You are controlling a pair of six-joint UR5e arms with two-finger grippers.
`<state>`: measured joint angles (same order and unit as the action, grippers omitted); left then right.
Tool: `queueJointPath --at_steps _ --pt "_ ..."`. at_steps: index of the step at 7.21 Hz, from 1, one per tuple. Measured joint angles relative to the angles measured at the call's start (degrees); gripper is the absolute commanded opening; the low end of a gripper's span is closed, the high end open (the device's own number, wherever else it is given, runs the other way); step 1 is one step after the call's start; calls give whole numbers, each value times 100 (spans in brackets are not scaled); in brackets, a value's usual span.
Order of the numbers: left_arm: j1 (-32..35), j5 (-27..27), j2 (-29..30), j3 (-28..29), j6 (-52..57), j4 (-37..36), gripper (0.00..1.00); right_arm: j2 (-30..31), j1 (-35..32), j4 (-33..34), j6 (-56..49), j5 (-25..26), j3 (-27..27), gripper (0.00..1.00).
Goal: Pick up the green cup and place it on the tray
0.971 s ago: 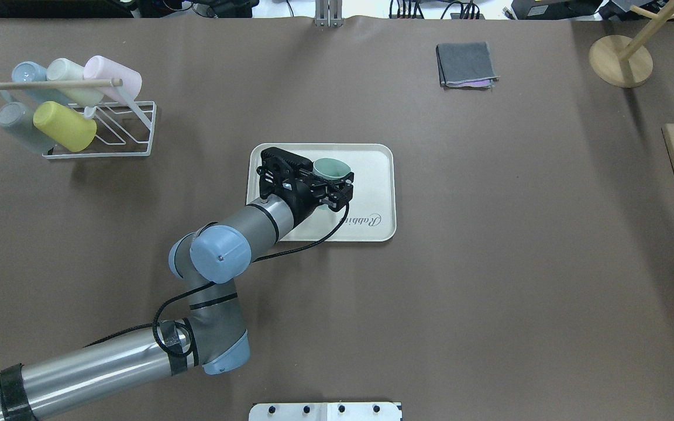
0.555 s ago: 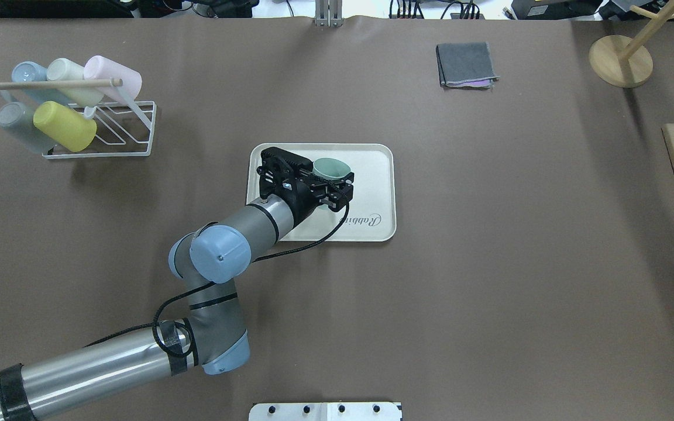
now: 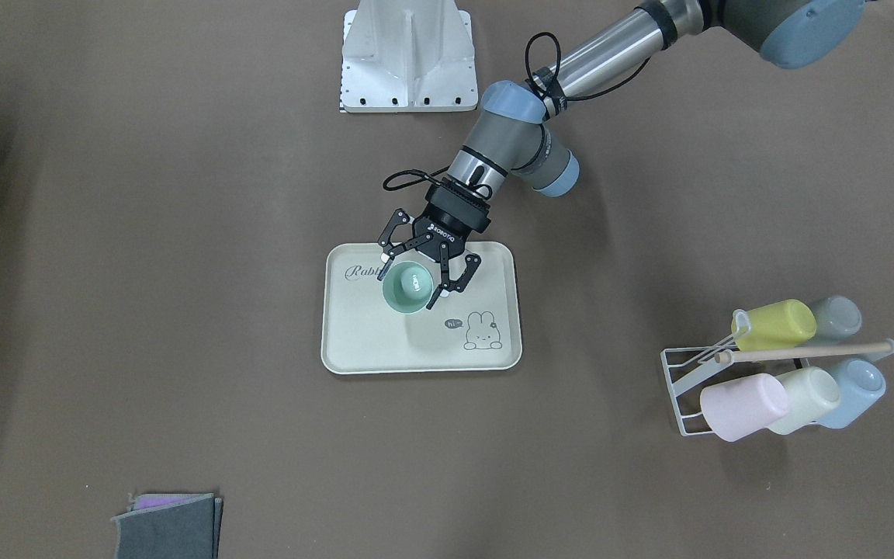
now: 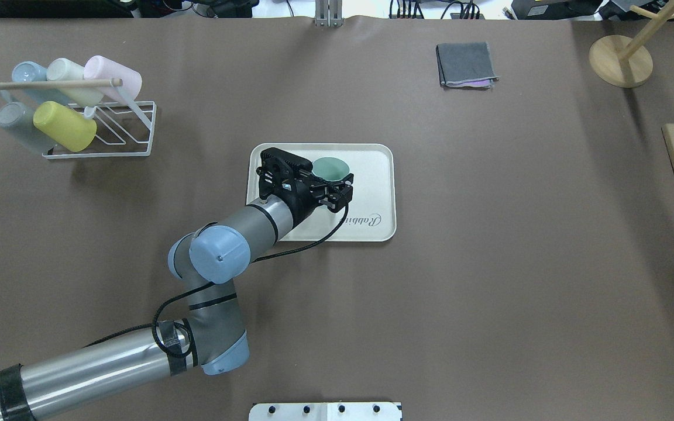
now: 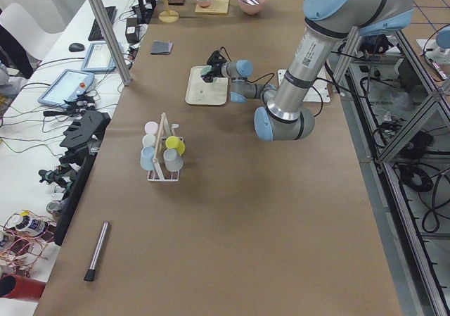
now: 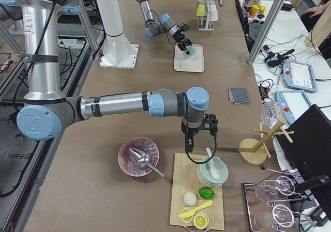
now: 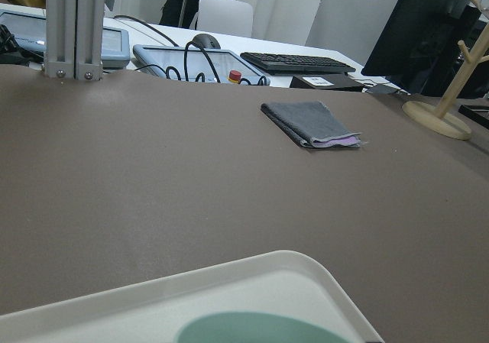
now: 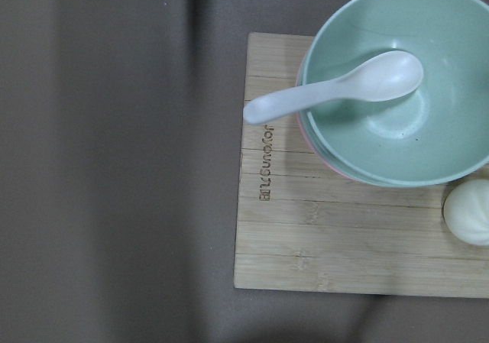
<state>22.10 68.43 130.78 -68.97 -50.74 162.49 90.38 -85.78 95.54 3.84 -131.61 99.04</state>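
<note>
Green cup (image 3: 407,286) upright on tray (image 3: 354,341); left hand (image 3: 417,286) spread around it.

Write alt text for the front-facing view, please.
The left claw stands open around a green cup upright on a cream tray at mid-table. A rack of pastel cups sits to the view's right, a folded grey cloth at bottom left.
</note>
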Motion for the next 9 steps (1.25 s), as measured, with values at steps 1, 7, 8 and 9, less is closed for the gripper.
queueJointPath --at_steps 1,7,8,9 --pt "2 7 -4 -1 2 -19 86 8 0 0 1 0 24 100" --pt "4 44 -20 -537 -3 -705 86 46 -9 4 2 6 99 100" --pt "4 46 -23 -607 -7 -829 86 48 -9 7 4 10 103 100" --pt "4 45 -28 -620 -9 -873 86 49 -9 8 8 10 106 100"
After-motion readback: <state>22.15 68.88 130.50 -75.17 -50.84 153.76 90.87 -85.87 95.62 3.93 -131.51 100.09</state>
